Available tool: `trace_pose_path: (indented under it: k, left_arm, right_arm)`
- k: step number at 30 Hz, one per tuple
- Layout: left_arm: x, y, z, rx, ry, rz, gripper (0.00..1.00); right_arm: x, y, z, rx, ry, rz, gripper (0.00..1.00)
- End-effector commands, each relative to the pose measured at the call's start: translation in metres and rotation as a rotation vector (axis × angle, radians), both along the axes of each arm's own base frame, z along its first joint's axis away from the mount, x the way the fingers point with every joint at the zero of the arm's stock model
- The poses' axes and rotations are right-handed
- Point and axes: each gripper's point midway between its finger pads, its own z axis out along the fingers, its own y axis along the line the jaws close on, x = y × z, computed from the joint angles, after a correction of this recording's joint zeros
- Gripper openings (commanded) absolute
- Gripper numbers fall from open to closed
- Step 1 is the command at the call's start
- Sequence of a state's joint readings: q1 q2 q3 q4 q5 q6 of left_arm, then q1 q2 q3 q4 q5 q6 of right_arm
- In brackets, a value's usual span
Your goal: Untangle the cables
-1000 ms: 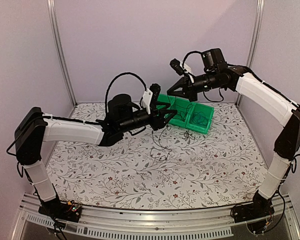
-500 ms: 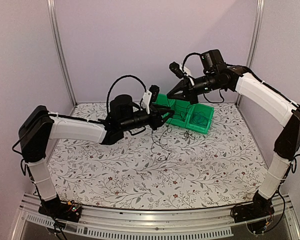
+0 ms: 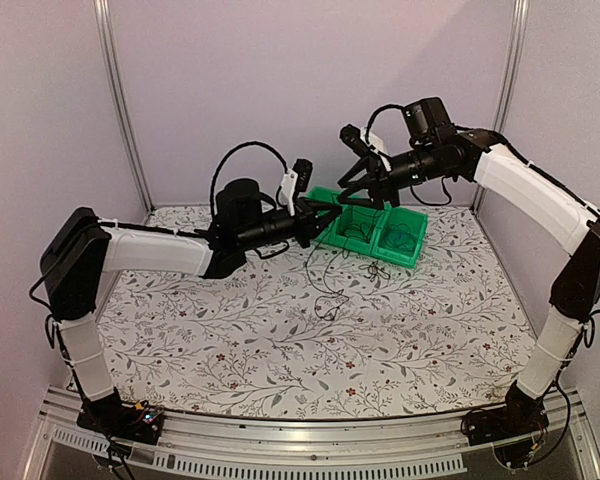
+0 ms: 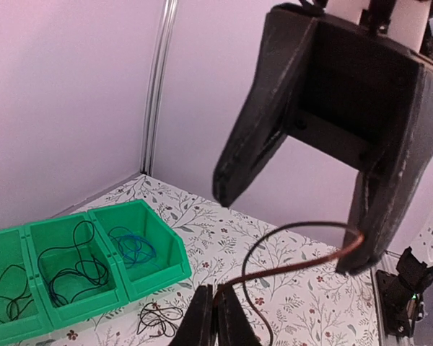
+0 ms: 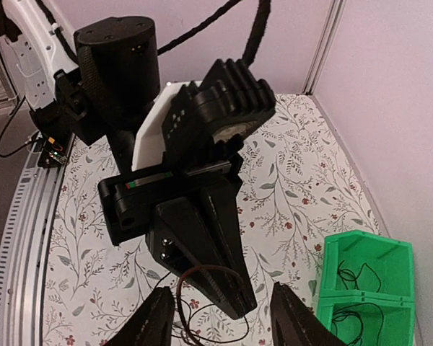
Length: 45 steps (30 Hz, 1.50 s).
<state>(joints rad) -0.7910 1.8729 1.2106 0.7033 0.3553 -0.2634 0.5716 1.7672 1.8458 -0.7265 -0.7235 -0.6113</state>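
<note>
My left gripper (image 4: 216, 317) is shut on a thin dark brown cable (image 4: 296, 263) that arcs up to the inner face of one finger of my right gripper (image 4: 294, 229). The right gripper (image 5: 224, 324) stands open around the left gripper's (image 5: 238, 303) tips, and the brown cable (image 5: 195, 270) loops between them. In the top view both grippers meet in the air just in front of the green bins (image 3: 412, 254): left gripper (image 3: 327, 213), right gripper (image 3: 352, 190). The cable (image 3: 325, 275) hangs down to curly loops on the table.
Three joined green bins (image 4: 162, 277) hold a black cable (image 4: 7, 288), another black one (image 4: 76, 267) and a blue one (image 4: 133, 245). A small black tangle (image 4: 159, 317) lies on the floral table in front of them (image 3: 377, 270). Walls close in behind and to the right.
My left gripper has closed on the brown cable. My right gripper has opened and let the cable go, staying at about the same place.
</note>
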Motion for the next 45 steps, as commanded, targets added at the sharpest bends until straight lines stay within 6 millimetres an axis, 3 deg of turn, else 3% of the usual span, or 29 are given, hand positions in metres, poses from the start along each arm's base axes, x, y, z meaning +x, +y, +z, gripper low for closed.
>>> trace_pose_path:
  k: [1, 4, 6, 9, 13, 20, 21, 27, 31, 38, 45]
  left_arm:
    - [0.034, 0.013, 0.024, -0.047, -0.030, 0.058, 0.00]
    - [0.056, 0.017, 0.038, -0.075, -0.040, 0.093, 0.00]
    - [0.073, 0.021, 0.046, -0.094, -0.042, 0.119, 0.00]
    - [0.097, 0.022, 0.055, -0.121, -0.048, 0.163, 0.00]
    - [0.132, 0.022, 0.068, -0.148, -0.089, 0.245, 0.00]
    - [0.185, 0.012, 0.088, -0.168, -0.197, 0.363, 0.00]
    - [0.191, 0.012, 0.101, -0.189, -0.229, 0.385, 0.00]
    - [0.227, 0.028, 0.113, -0.279, -0.315, 0.512, 0.00]
    - [0.244, 0.053, 0.118, -0.382, -0.324, 0.585, 0.00]
    - [0.269, 0.085, 0.102, -0.476, -0.276, 0.619, 0.00]
    - [0.268, 0.084, 0.097, -0.481, -0.291, 0.584, 0.00]
  right_arm:
    - [-0.005, -0.036, 0.030, -0.004, -0.113, -0.072, 0.57]
    - [-0.008, -0.066, 0.033, -0.022, -0.142, -0.133, 0.63]
    - [-0.007, -0.087, 0.025, -0.041, -0.129, -0.182, 0.64]
    - [-0.007, -0.114, 0.001, -0.054, -0.078, -0.246, 0.64]
    - [-0.014, -0.133, -0.044, -0.068, 0.011, -0.295, 0.64]
    - [-0.028, -0.142, -0.122, -0.072, 0.169, -0.327, 0.64]
    - [-0.032, -0.144, -0.137, -0.083, 0.200, -0.329, 0.64]
    - [-0.047, -0.147, -0.187, -0.105, 0.310, -0.326, 0.64]
    - [-0.049, -0.151, -0.201, -0.122, 0.326, -0.334, 0.64]
    - [-0.049, -0.146, -0.215, -0.127, 0.391, -0.308, 0.64]
    - [-0.047, -0.145, -0.231, -0.153, 0.439, -0.299, 0.64]
